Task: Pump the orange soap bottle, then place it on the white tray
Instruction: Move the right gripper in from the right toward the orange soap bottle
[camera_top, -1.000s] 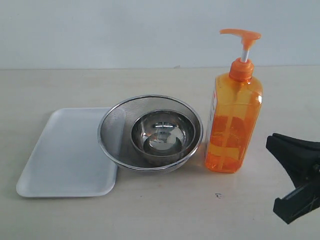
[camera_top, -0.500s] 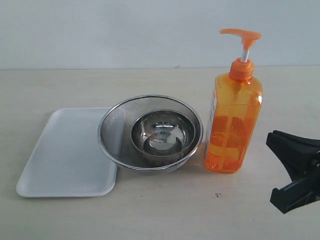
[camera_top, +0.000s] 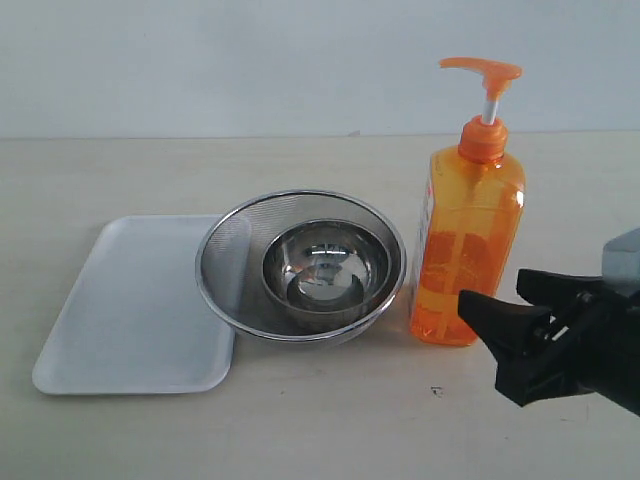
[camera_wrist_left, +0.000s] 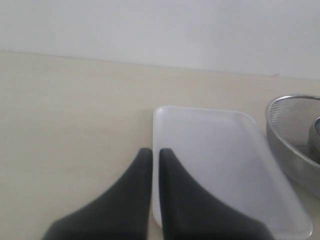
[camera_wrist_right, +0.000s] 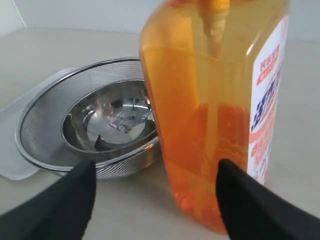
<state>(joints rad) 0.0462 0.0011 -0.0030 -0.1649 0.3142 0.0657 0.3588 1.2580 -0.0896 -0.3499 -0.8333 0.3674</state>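
Observation:
The orange soap bottle (camera_top: 467, 240) stands upright on the table, just right of the strainer, with its pump head (camera_top: 482, 70) up. My right gripper (camera_top: 492, 290) is open, low at the bottle's front right. In the right wrist view its black fingers (camera_wrist_right: 80, 185) are spread wide. The bottle (camera_wrist_right: 200, 100) stands just past my right gripper (camera_wrist_right: 157, 175). I see no contact. The white tray (camera_top: 135, 310) lies flat at the left. My left gripper (camera_wrist_left: 152, 151) is shut and empty, short of the near edge of the tray (camera_wrist_left: 215, 150). It is outside the exterior view.
A round steel mesh strainer (camera_top: 300, 265) with a steel bowl (camera_top: 325, 270) inside overlaps the tray's right edge and sits close against the bottle. The strainer (camera_wrist_right: 45, 125) is across the bottle from my right gripper's fingers. A pale wall rises behind the table.
My right gripper has moved left from the frame's right edge up to the bottle's base. The bottle, strainer and tray have not moved.

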